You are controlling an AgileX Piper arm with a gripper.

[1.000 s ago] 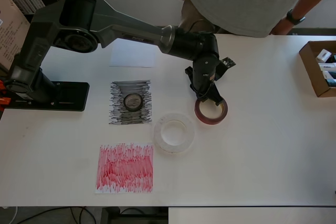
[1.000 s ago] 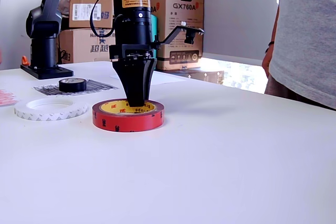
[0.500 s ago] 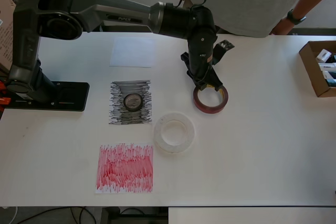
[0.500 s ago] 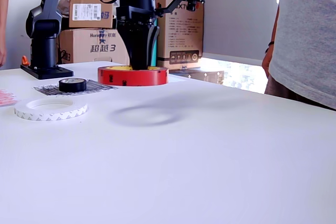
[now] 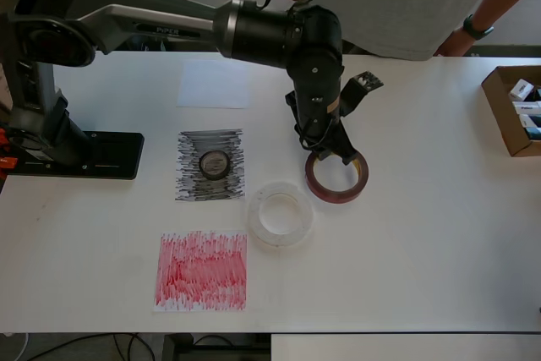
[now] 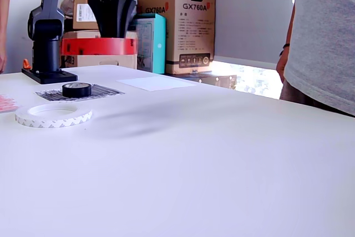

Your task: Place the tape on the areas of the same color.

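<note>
So far only the black roll [image 5: 213,162] is set on its black patch [image 5: 190,182]; the red roll [image 6: 99,46] is held clamped in the tool [image 5: 328,150] above the counter [image 5: 423,234], and the white roll [image 5: 280,213] lies unplaced.

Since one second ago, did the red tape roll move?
Yes. The red tape roll rose off the table and shifted toward the exterior view's left, nearer the arm base.

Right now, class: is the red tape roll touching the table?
Apart. The exterior view shows the red tape roll held by the gripper, hanging well above the table, with its shadow below.
</note>
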